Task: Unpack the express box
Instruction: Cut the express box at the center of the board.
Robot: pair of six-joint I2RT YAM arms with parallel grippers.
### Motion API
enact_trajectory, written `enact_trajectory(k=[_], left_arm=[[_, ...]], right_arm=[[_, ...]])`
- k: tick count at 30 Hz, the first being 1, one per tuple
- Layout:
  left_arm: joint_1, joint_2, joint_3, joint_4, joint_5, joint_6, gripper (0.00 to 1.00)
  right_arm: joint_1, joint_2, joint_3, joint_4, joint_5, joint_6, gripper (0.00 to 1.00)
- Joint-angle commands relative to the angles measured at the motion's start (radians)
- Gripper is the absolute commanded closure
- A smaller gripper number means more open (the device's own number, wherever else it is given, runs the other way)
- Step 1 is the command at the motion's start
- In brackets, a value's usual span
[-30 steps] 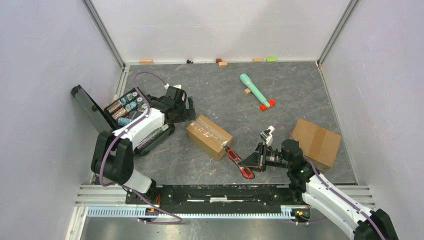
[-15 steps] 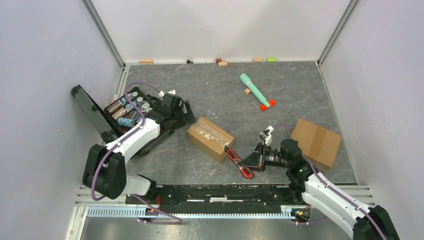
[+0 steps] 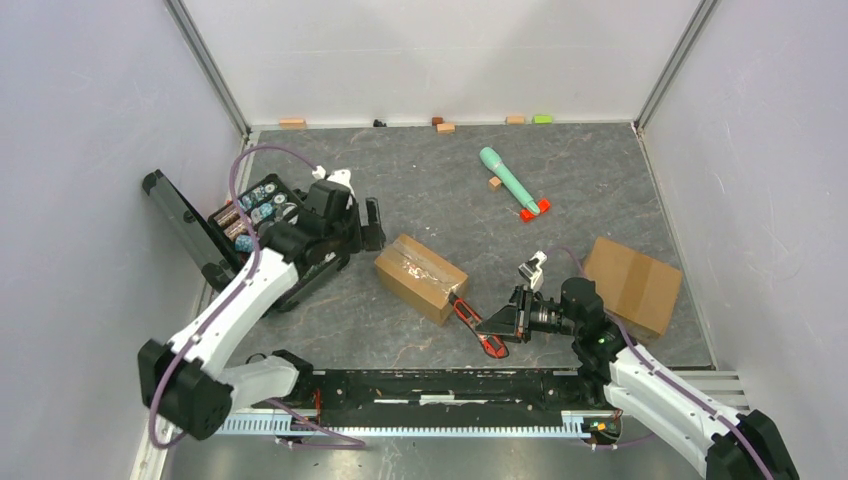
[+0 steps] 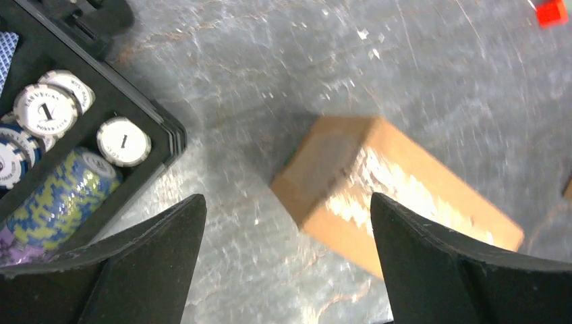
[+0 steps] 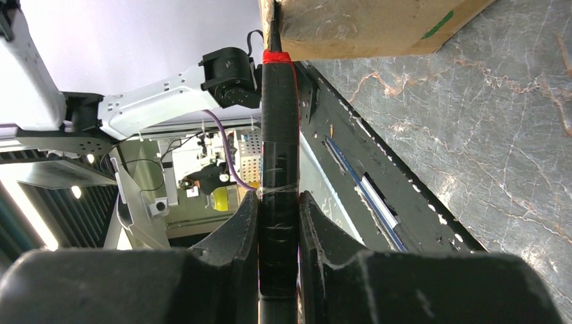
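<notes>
Overhead and wrist cameras are showing the right gripper [image 5: 278, 202] clamping a red-and-black utility knife [image 3: 472, 320], its fingers [image 5: 236, 236] closed to a narrow gap on either side of the black handle. The knife is lying at an angle across the gripper's fingers, and its red nose is sitting right at one end of the taped express box [image 3: 420, 275]; whether the blade is cutting into the cardboard cannot be told. The box is lying flat on the grey table [image 3: 440, 180] between the two grippers. Its long axis is running diagonally in the overhead view, one short end facing the knife tip and the other facing the left gripper [image 4: 287, 209]. Clear tape is running lengthwise along its top face. The left gripper is hovering with its jaws spread wide and holding nothing, the box's short end lying just beyond its fingertips. An open poker-chip case [image 4: 172, 131] is lying just to its other side. A second cardboard box [image 3: 632, 283] is sitting behind the right gripper.
</notes>
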Motion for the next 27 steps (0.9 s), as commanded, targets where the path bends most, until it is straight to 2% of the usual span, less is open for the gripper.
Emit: enact_trajectory(k=[1,5,9,16,19,27], left_arm=[[-0.112,-0.138,-0.039,-0.166,0.06,0.094,0.03],[-0.326,-0.184,-0.125,-0.164,0.042,-0.055,0.04],[-0.43,-0.177,-0.233,-0.012,0.044,-0.212,0.04],[-0.44,-0.133,-0.319,0.307,0.092,-0.427,0.05],[-0.439,-0.077,-0.292,0.364,0.094,-0.456,0.05],[-0.438,0.002,-0.196,0.364,0.061,-0.499,0.07]], right_arm=[[-0.002,0.012,0.033,0.001,-0.001,-0.02,1.0],[-0.003,0.021,0.047,-0.005,-0.017,-0.021,1.0],[-0.003,0.032,0.073,-0.04,-0.036,-0.046,1.0],[-0.003,0.05,0.105,-0.105,-0.05,-0.1,1.0],[-0.003,0.06,0.105,-0.096,-0.046,-0.101,1.0],[-0.003,0.076,0.107,-0.064,-0.029,-0.085,1.0]])
